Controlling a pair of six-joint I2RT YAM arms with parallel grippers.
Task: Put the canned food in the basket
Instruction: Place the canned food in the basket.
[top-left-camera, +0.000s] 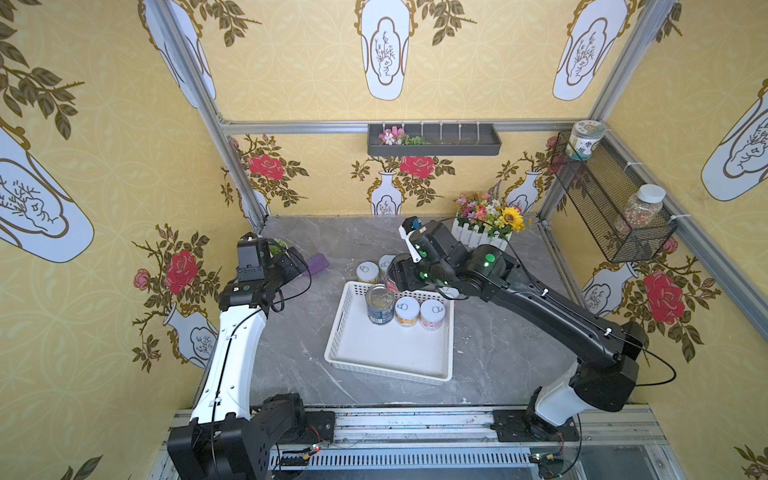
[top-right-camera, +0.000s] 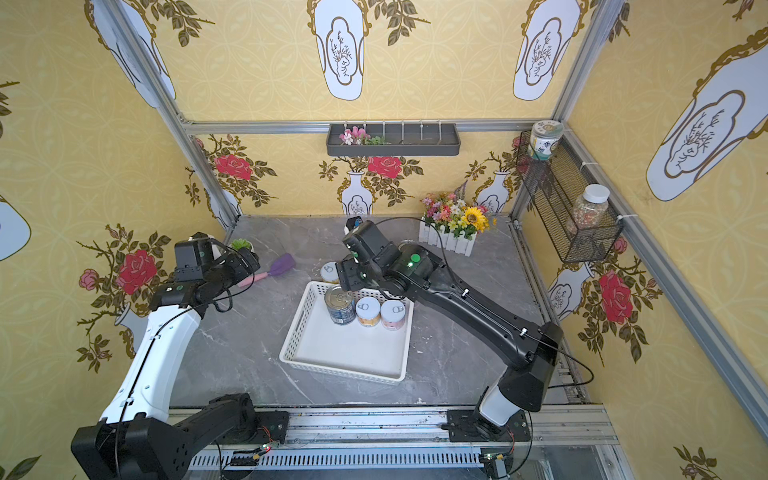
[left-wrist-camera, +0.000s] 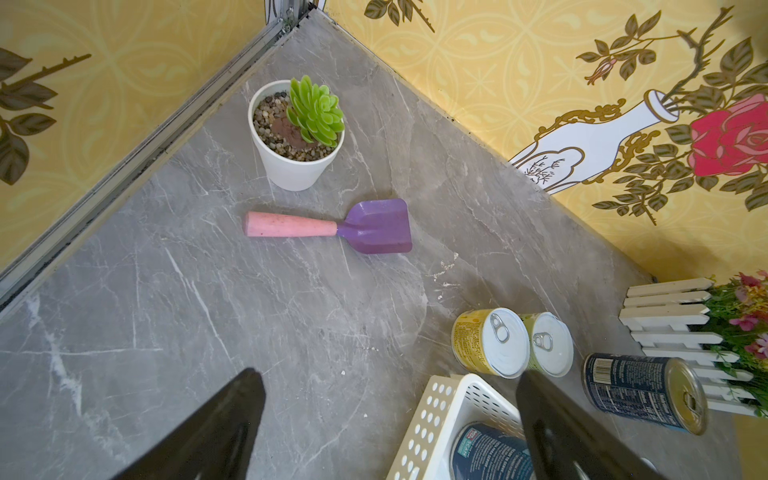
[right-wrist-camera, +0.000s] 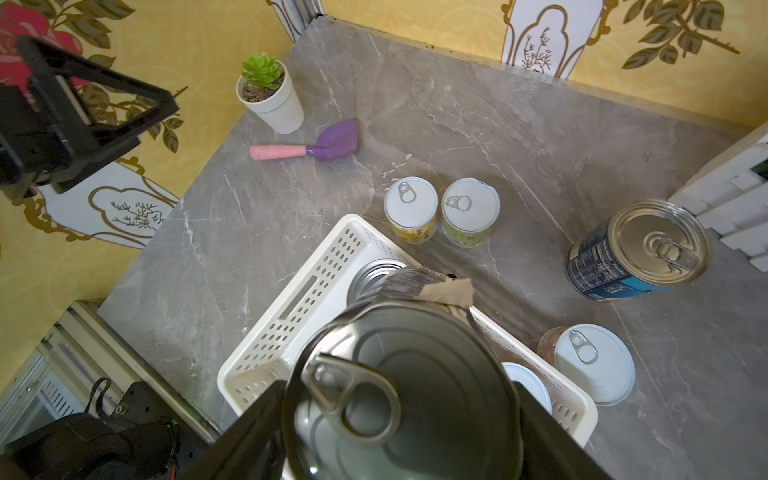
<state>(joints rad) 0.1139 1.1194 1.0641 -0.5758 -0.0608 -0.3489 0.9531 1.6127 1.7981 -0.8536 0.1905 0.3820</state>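
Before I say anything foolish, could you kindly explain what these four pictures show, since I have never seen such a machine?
Two robot arms work at a grey marble-look table. Two pictures look down from two overhead cameras; the other two come from wrist cameras. The right gripper, a two-fingered pincer, is shut on a silver-topped metal can above the shallow white perforated plastic basket, which holds one tall dark blue can and two short white-lidded cans. The open left gripper holds nothing. Four more cans stand on the table.
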